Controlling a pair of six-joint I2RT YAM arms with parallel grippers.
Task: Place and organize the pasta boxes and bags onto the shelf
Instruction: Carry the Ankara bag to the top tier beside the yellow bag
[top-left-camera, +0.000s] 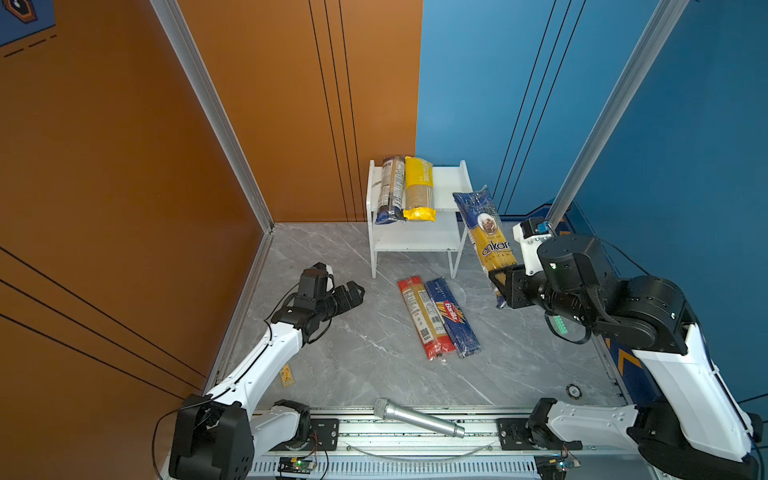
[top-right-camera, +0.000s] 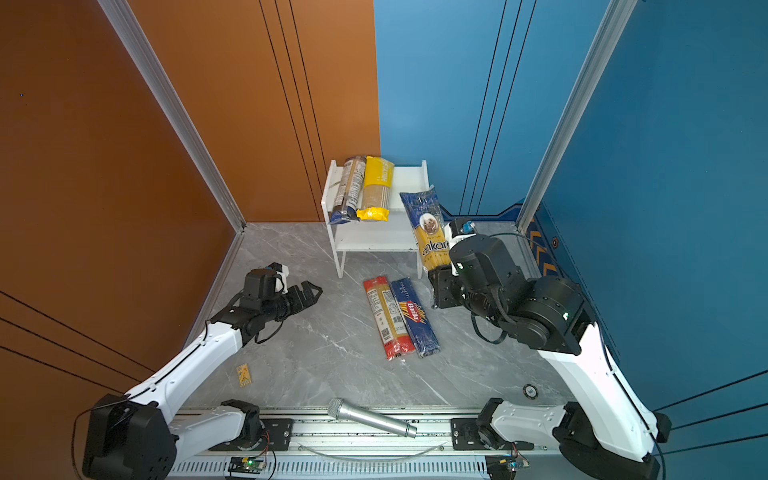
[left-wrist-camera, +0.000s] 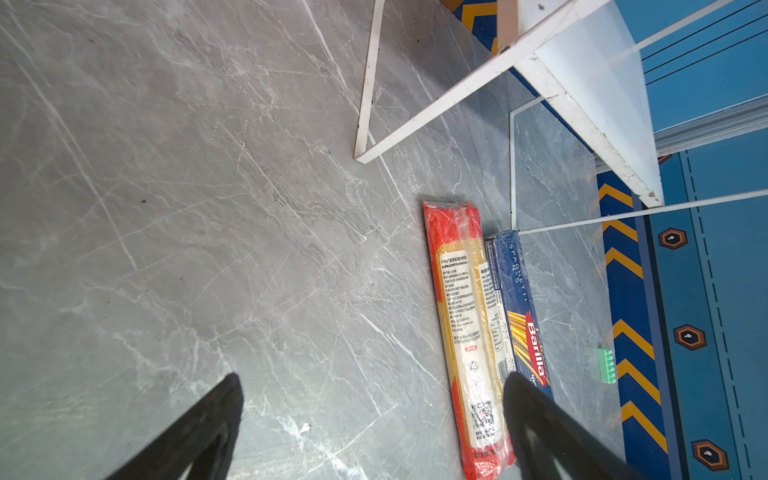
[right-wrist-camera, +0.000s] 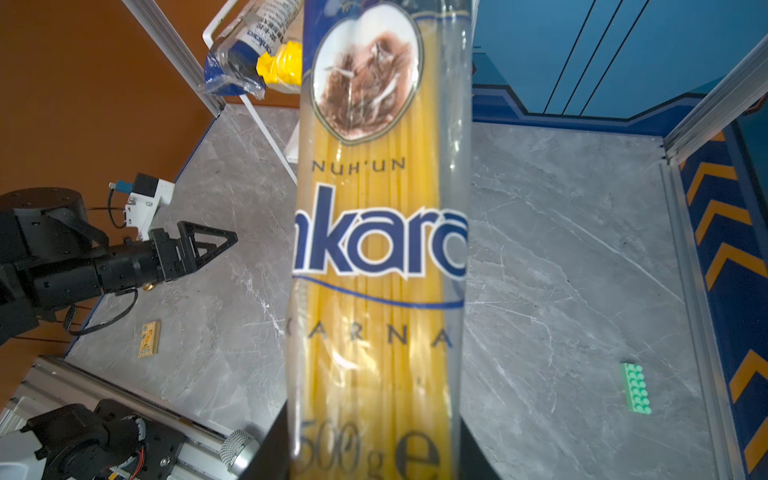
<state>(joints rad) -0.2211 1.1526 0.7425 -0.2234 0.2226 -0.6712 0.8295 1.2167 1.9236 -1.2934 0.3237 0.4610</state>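
Observation:
The white two-tier shelf (top-left-camera: 415, 239) (top-right-camera: 374, 237) stands at the back. A clear pack with dark-blue ends (top-left-camera: 390, 189) (top-right-camera: 348, 187) and a yellow pack (top-left-camera: 419, 189) (top-right-camera: 376, 187) lie side by side on its top board. My right gripper (top-left-camera: 500, 286) (top-right-camera: 436, 286) (right-wrist-camera: 374, 449) is shut on the lower end of the Ankara pack (top-left-camera: 486, 232) (right-wrist-camera: 374, 249). The pack is raised and tilted beside the shelf's right side. A red-ended pack (top-left-camera: 424, 318) (left-wrist-camera: 465, 332) and a Barilla pack (top-left-camera: 453, 318) (left-wrist-camera: 523, 316) lie together on the table. My left gripper (top-left-camera: 353, 293) (left-wrist-camera: 374, 378) hangs open and empty, left of them.
A silver microphone (top-left-camera: 417, 417) lies on the front rail. A small yellow card (top-left-camera: 286, 375) sits near the left arm. A green block (right-wrist-camera: 635, 388) and a round disc (top-left-camera: 572, 390) lie at the right. Orange and blue walls close in the back and sides.

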